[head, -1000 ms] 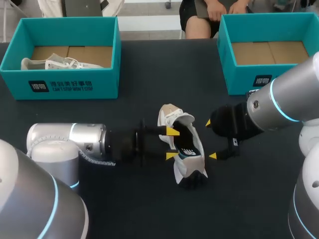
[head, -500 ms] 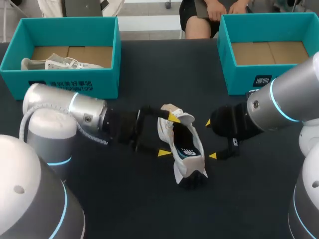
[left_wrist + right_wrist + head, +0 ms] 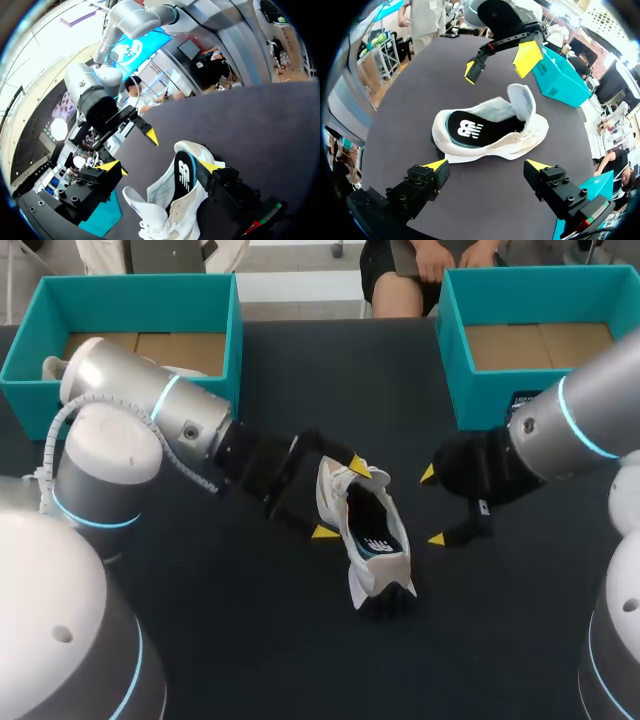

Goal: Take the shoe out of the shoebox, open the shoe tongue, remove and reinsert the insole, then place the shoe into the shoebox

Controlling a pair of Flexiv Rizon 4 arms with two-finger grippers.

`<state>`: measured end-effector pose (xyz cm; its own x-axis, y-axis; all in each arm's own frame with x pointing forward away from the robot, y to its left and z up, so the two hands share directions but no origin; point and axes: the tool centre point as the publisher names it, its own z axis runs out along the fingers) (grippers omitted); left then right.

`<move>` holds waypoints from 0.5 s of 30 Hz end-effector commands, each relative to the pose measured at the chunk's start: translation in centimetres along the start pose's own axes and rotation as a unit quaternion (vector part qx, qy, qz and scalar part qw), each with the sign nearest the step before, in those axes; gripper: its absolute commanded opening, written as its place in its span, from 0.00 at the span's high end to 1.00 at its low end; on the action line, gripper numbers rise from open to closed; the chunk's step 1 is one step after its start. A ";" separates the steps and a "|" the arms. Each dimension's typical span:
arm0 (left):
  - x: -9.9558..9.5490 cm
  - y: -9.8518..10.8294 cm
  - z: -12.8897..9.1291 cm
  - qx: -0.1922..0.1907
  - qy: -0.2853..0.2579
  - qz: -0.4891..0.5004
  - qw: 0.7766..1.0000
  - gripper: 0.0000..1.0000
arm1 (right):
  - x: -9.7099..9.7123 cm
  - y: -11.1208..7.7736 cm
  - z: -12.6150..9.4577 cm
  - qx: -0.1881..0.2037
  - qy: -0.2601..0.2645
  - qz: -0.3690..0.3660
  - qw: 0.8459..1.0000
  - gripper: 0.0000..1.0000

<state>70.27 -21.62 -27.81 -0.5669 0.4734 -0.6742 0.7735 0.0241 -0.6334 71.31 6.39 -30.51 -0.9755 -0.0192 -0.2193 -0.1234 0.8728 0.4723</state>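
Yellow tips mark the left gripper [image 3: 340, 499], whose fingers stand spread about the forward half of the shoe [image 3: 372, 540]. In the left wrist view the shoe lies between them. One tip is at the rim of the opening beside the tongue [image 3: 522, 99], and the other is apart from the upper. Whether the first tip touches cannot be told. The right gripper [image 3: 432, 507] is likewise spread, just beside the shoe's other flank and touching nothing. In its own wrist view the shoe lies ahead of the fingers, side-on. Neither gripper holds anything.

The white shoe rests on the dark table [image 3: 300, 380], outside both boxes and between the two arms, heel toward the robot. Its tongue is folded up and forward, and the dark insole [image 3: 480, 129] lies flat in the exposed opening. The teal left shoebox [image 3: 140, 410] and teal right shoebox [image 3: 478, 405] stand at the far corners, well apart from the shoe. The right one shows a bare cardboard floor.

Judged from this arrangement, unboxing and tongue opening are done and the insole step is in hand. Whether the insole awaits removal or is already reseated cannot be told. If it awaits removal, the next move calls for one gripper to steady the upper while the other pinches the insole's heel edge, leaving the tongue raised.
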 end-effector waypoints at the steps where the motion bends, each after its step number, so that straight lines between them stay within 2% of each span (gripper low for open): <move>1: 0.0 -0.1 0.0 -0.001 0.000 0.000 1.000 0.00 | -0.4 -0.7 -6.2 -0.009 0.021 -0.009 1.000 0.00; 9: 0.0 -0.1 0.0 -0.001 0.000 0.000 1.000 0.00 | -2.1 -1.1 -12.5 0.043 0.031 -0.016 0.998 0.00; 15: 0.0 -0.1 0.0 -0.001 0.000 0.000 1.000 0.00 | -3.1 -0.8 -15.8 0.047 0.050 -0.018 0.997 0.00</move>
<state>70.25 -21.65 -27.87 -0.5666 0.4725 -0.6751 0.7739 0.0238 -0.6329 72.13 0.61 -22.50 -0.9828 -0.0874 -0.1630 -0.1465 0.9056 0.3979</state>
